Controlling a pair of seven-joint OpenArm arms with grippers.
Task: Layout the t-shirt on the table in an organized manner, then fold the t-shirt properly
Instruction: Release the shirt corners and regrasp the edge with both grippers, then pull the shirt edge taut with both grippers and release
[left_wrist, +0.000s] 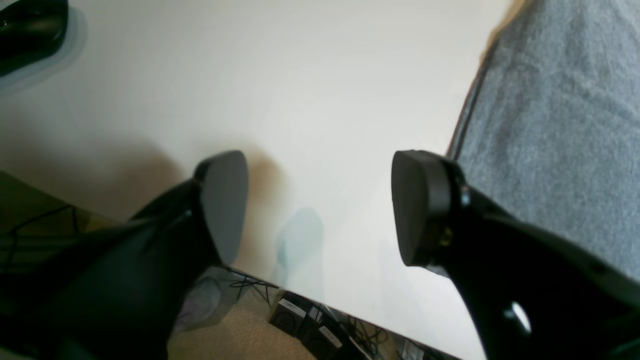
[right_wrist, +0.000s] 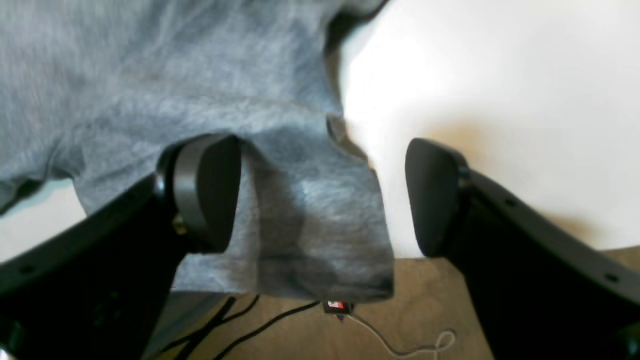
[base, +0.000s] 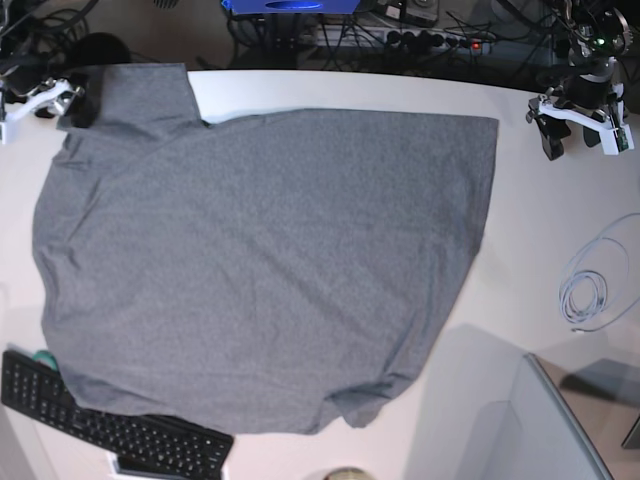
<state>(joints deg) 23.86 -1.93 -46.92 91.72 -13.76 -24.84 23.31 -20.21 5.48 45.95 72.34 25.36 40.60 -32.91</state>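
The heather-grey t-shirt (base: 270, 260) lies spread flat over most of the white table (base: 540, 230). One sleeve (base: 140, 95) reaches the far left edge. My right gripper (base: 75, 105) is open at that sleeve. In the right wrist view the sleeve (right_wrist: 320, 225) hangs over the table edge between the open fingers (right_wrist: 205, 190), and the gripper (right_wrist: 320, 195) is not closed on it. My left gripper (base: 552, 140) is open and empty over bare table (left_wrist: 300, 100) at the far right. The shirt's edge (left_wrist: 550, 125) lies beside its right finger (left_wrist: 420, 205).
A black keyboard (base: 110, 425) lies at the front left, partly under the shirt's hem. A coiled white cable (base: 585, 295) lies on the right. A grey box (base: 520, 430) stands at the front right. Cables and devices crowd the floor beyond the far edge (base: 400, 40).
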